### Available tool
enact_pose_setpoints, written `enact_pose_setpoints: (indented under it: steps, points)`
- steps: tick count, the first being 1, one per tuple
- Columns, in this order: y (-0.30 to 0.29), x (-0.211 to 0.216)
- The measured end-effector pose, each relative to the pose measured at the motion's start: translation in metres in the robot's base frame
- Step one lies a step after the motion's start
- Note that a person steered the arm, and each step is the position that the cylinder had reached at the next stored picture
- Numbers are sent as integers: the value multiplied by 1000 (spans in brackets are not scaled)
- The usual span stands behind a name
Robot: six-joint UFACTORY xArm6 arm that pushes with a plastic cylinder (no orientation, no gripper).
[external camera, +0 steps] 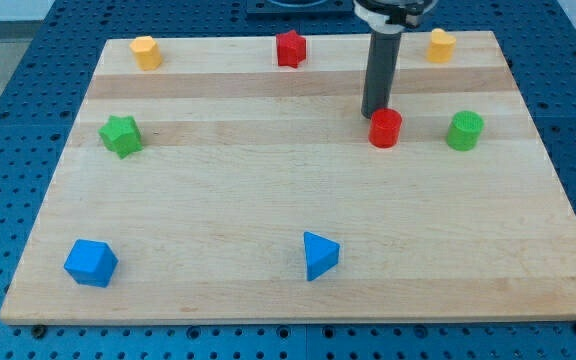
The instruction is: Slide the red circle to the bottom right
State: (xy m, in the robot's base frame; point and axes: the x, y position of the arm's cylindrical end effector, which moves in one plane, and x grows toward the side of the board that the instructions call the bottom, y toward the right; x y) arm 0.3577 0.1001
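The red circle (385,128) is a short red cylinder on the wooden board (218,200), right of centre in the upper half. My tip (373,113) is at the end of the dark rod, which comes down from the view's top. The tip sits just above and slightly left of the red circle, touching or nearly touching its upper-left edge. The board's bottom right corner lies far below and to the right of the red circle.
A green cylinder (464,131) stands right of the red circle. A yellow block (441,45) is top right, a red star (290,48) top centre, a yellow block (146,52) top left, a green star (120,135) left, a blue block (91,263) bottom left, a blue triangle (319,255) bottom centre.
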Motion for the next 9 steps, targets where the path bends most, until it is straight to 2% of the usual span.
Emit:
enact_pose_setpoints:
  steps: [1, 7, 9]
  points:
    - [6, 2]
    - [30, 143]
    - [45, 173]
